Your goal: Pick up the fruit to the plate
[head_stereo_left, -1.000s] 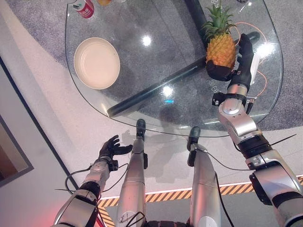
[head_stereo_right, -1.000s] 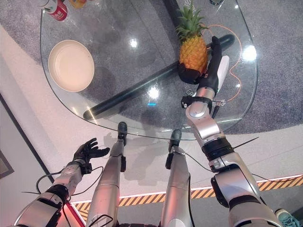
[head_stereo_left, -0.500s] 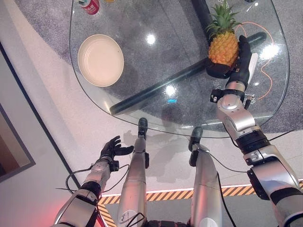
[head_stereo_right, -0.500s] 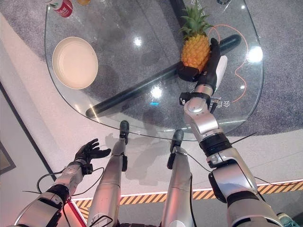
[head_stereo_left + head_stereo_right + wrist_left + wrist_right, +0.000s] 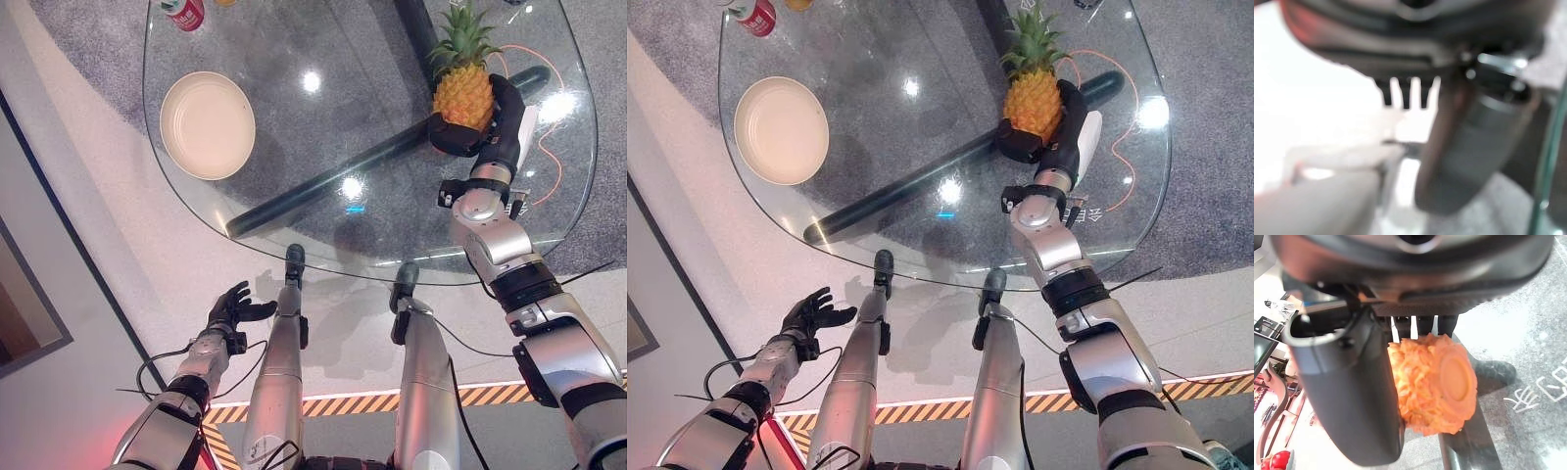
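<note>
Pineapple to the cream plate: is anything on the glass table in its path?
Nothing visible. The orange pineapple, gripped in the right hand, and the round cream plate have bare glass table between them. The red can stands beyond the plate, off that line.

Both eye views look steeply down on the same glass table (image 5: 294, 147); each wrist view looks along its hand from close.

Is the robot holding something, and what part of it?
Yes: the right hand is curled round the lower body of the orange pineapple with green leaves. The left hand holds nothing.
</note>
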Motion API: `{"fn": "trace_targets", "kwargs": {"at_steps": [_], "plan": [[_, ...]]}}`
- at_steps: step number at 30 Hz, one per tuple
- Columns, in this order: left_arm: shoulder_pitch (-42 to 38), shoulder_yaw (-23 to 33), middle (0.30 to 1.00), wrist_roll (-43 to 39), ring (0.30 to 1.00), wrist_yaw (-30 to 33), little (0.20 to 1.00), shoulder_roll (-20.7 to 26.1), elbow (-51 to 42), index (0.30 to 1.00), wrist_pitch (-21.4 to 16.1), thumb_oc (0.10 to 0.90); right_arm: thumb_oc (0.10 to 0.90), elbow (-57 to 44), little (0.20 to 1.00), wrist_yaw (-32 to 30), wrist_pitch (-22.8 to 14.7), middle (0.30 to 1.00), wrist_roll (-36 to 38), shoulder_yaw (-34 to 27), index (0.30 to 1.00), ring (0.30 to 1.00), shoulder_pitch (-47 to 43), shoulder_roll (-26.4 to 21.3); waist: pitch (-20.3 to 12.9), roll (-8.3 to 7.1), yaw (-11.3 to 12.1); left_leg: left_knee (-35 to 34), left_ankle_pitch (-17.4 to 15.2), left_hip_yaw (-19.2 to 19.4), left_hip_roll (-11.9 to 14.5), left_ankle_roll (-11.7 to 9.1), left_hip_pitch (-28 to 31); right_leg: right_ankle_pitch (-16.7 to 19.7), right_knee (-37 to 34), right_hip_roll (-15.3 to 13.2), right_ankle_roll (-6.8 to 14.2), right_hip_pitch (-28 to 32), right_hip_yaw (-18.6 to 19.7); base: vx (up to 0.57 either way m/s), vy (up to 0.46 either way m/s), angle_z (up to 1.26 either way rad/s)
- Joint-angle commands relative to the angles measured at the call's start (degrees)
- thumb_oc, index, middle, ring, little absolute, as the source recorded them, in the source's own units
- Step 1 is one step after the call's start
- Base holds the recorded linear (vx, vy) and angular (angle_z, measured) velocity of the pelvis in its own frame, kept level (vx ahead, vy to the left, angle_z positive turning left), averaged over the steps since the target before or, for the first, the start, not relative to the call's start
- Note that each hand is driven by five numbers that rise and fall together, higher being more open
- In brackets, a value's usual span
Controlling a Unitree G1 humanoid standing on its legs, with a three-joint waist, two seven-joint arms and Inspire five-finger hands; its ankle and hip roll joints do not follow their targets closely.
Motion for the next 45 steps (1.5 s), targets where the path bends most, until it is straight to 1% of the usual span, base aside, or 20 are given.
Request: {"fn": "trace_targets", "kwargs": {"at_steps": [1, 4, 6, 7, 11, 12, 14, 15, 20, 24, 28, 31, 32, 35, 38, 40, 43, 45], "plan": [[0.9, 5.0, 0.9, -8.7, 0.9, 3.1, 0.9, 0.6, -0.5, 0.9, -3.7, 0.8, 0.1, 0.2, 0.2, 0.8, -1.6, 0.3, 0.8, 1.2, 0.3, 0.3, -1.8, -2.7, -1.1, 0.71, -0.1, 4.9, -4.5, 3.1, -4.0, 3.9, -0.4, 9.6, -13.0, 3.1, -1.0, 4.0, -4.0, 0.0, 0.0, 0.0], [0.2, 7.6, 0.9, -13.0, 0.9, 4.2, 0.9, 0.9, -1.8, 0.9, -5.5, 0.8, 0.1, 0.3, 0.2, 0.7, -2.1, 0.3, 0.5, 1.0, 0.3, 0.3, -1.4, -2.7, -1.1, 0.65, -0.1, 4.9, -4.4, 2.8, -4.1, 3.8, -0.4, 9.4, -12.7, 3.2, -1.0, 3.9, -3.9, 0.0, 0.0, 0.0], [-0.8, 10.7, 0.9, -18.1, 0.9, 6.3, 0.9, 1.3, -3.6, 0.9, -8.0, 0.8, 0.1, 0.4, 0.2, 0.5, -2.6, 0.3, -0.2, 0.3, 0.3, 0.3, -0.9, -2.5, -1.1, 0.58, 0.0, 4.8, -4.4, 2.5, -4.1, 3.8, -0.5, 9.2, -12.5, 3.1, -1.0, 3.7, -3.9, -0.02, -0.038, 0.02], [-1.5, 11.9, 0.9, -19.9, 0.9, 7.7, 0.9, 1.5, -4.6, 0.9, -8.7, 0.8, 0.1, 0.3, 0.2, 0.2, -2.7, 0.3, -0.6, 0.1, 0.3, 0.3, -0.8, -2.2, -1.1, 0.5, 0.1, 4.8, -4.4, 2.4, -4.1, 3.8, -0.5, 9.1, -12.5, 3.1, -1.0, 3.7, -3.9, -0.02, -0.036, 0.03], [-4.0, 14.9, 0.9, -23.0, 0.9, 11.5, 0.9, 2.5, -6.4, 0.9, -11.7, 0.8, 0.1, 0.6, 0.2, 0.0, -3.7, 0.3, -1.1, -0.1, 0.3, 0.3, -0.8, -1.9, -1.1, 0.08, 0.1, 4.4, -4.3, 2.1, -4.0, 3.7, -0.5, 9.0, -12.7, 3.2, -0.9, 3.7, -4.0, -0.02, -0.039, 0.02], [-5.5, 16.2, 0.9, -24.0, 0.9, 13.7, 0.9, 3.2, -7.4, 0.9, -14.1, 0.8, 0.1, 0.0, 0.2, -0.5, -3.9, 0.3, -2.0, -0.1, 0.3, 0.3, -0.8, -1.8, -1.1, -0.16, 0.0, 4.2, -4.3, 2.0, -4.0, 3.6, -0.4, 8.9, -12.8, 3.2, -0.9, 3.9, -4.0, -0.02, -0.044, 0.03], [-7.3, 17.0, 0.9, -24.7, 0.9, 15.6, 0.9, 3.9, -8.1, 0.9, -16.0, 0.8, 0.1, -0.5, 0.2, -0.8, -3.9, 0.3, -3.0, 0.1, 0.3, 0.3, -0.9, -1.8, -1.1, -0.34, -0.2, 4.0, -4.1, 1.9, -3.9, 3.5, -0.4, 8.8, -12.8, 3.4, -0.9, 3.9, -3.9, -0.02, -0.018, 0.05], [-8.2, 17.5, 0.9, -25.2, 0.9, 16.6, 0.9, 4.1, -8.8, 0.9, -17.8, 0.8, 0.1, -0.9, 0.2, -1.2, -3.9, 0.3, -3.9, 0.1, 0.3, 0.3, -0.9, -1.9, -1.1, -0.38, -0.3, 3.7, -4.0, 1.8, -3.9, 3.4, -0.3, 8.8, -12.8, 3.5, -0.9, 3.9, -3.8, -0.01, -0.004, 0.04], [-11.7, 18.3, 0.9, -27.5, 0.9, 17.2, 0.9, 5.5, -12.2, 0.9, -22.2, 0.8, 0.1, -3.9, 0.2, -1.5, -3.9, 0.3, -6.3, -0.2, 0.3, 0.3, 0.1, -2.6, -1.1, -0.7, -0.9, 3.0, -3.7, 1.9, -3.6, 3.2, -0.3, 8.7, -13.0, 3.6, -0.7, 3.9, -3.8, 0.0, 0.0, 0.0], [-14.0, 18.8, 0.9, -28.1, 0.9, 18.1, 0.9, 7.3, -13.8, 0.9, -24.2, 0.8, 0.1, -5.9, 0.2, -1.3, -4.6, 0.3, -8.3, -0.9, 0.3, 0.3, 1.0, -2.9, -1.1, -0.98, -1.3, 3.1, -3.9, 2.0, -3.4, 2.9, -0.5, 8.5, -13.0, 3.6, -0.6, 3.9, -3.7, -0.01, -0.009, 0.02], [-15.8, 18.9, 0.9, -26.9, 0.9, 19.8, 0.9, 8.1, -15.3, 0.9, -26.1, 0.8, 0.1, -7.3, 0.2, -1.4, -5.3, 0.3, -10.4, -1.3, 0.3, 0.3, 1.6, -2.7, -1.1, -1.21, -1.6, 3.2, -4.1, 2.0, -3.1, 2.8, -0.8, 8.3, -13.1, 3.6, -0.5, 3.6, -3.4, 0.0, 0.0, 0.0], [-16.8, 19.2, 0.9, -25.3, 0.9, 22.2, 0.9, 8.6, -17.1, 0.9, -27.8, 0.8, 0.1, -9.3, 0.2, -1.5, -5.4, 0.3, -12.1, -2.0, 0.3, 0.3, 2.5, -2.8, -1.1, -1.37, -1.9, 3.0, -4.1, 2.1, -3.1, 2.7, -0.8, 8.2, -13.5, 3.7, -0.4, 3.9, -3.3, 0.0, 0.0, 0.0], [-17.2, 19.5, 0.9, -24.4, 0.9, 23.2, 0.9, 8.8, -17.9, 0.9, -28.6, 0.8, 0.1, -9.9, 0.2, -1.4, -5.4, 0.3, -12.7, -2.3, 0.3, 0.3, 2.6, -2.9, -1.1, -1.41, -2.0, 2.8, -3.6, 2.1, -3.1, 2.7, -1.1, 8.7, -13.9, 3.7, -0.4, 3.6, -3.3, 0.0, 0.0, 0.0], [-17.7, 19.6, 0.9, -20.1, 0.9, 25.4, 0.9, 9.1, -19.5, 0.9, -31.0, 0.8, 0.1, -11.4, 0.2, -0.6, -6.7, 0.3, -14.5, -2.6, 0.3, 0.3, 3.5, -2.8, -1.1, -1.55, -2.2, 2.7, -3.7, 2.2, -3.0, 2.6, -1.0, 8.8, -14.1, 3.7, -0.4, 3.8, -3.2, 0.0, 0.0, 0.0], [-17.7, 19.7, 0.9, -16.2, 0.9, 27.2, 0.9, 9.0, -21.7, 0.9, -32.3, 0.8, 0.1, -13.0, 0.2, -0.2, -7.7, 0.3, -17.1, -3.1, 0.3, 0.3, 4.4, -2.4, -1.1, -1.64, -2.2, 2.7, -4.3, 2.2, -2.9, 2.6, -0.7, 8.3, -14.1, 3.7, -0.2, 4.1, -3.1, 0.0, 0.0, 0.0], [-17.6, 19.9, 0.9, -13.3, 0.9, 28.3, 0.9, 8.8, -23.7, 0.9, -33.7, 0.8, 0.1, -14.9, 0.2, -0.4, -7.7, 0.3, -19.5, -3.4, 0.3, 0.3, 5.1, -2.2, -1.1, -1.72, -2.3, 2.7, -4.4, 2.1, -2.9, 2.5, -0.7, 8.3, -14.3, 3.7, -0.1, 4.2, -3.0, 0.0, 0.0, 0.0], [-17.5, 20.5, 0.9, -7.7, 0.9, 30.2, 0.9, 8.2, -27.2, 0.9, -34.8, 0.8, 0.1, -17.2, 0.2, 0.0, -7.9, 0.3, -22.6, -4.0, 0.3, 0.3, 5.6, -2.0, -1.1, -1.71, -2.2, 2.1, -4.0, 2.1, -3.0, 2.6, -0.8, 8.8, -14.8, 3.7, 0.0, 4.1, -3.0, 0.0, 0.0, 0.0], [-17.3, 20.6, 0.9, -4.7, 0.9, 30.6, 0.9, 7.8, -29.1, 0.9, -35.0, 0.8, 0.1, -18.3, 0.2, 0.4, -8.2, 0.3, -24.5, -4.2, 0.3, 0.3, 5.9, -1.7, -1.1, -1.7, -2.1, 2.2, -4.6, 2.1, -3.0, 2.6, -0.5, 8.3, -14.7, 3.7, 0.0, 4.5, -3.0, 0.0, 0.0, 0.0]]}}
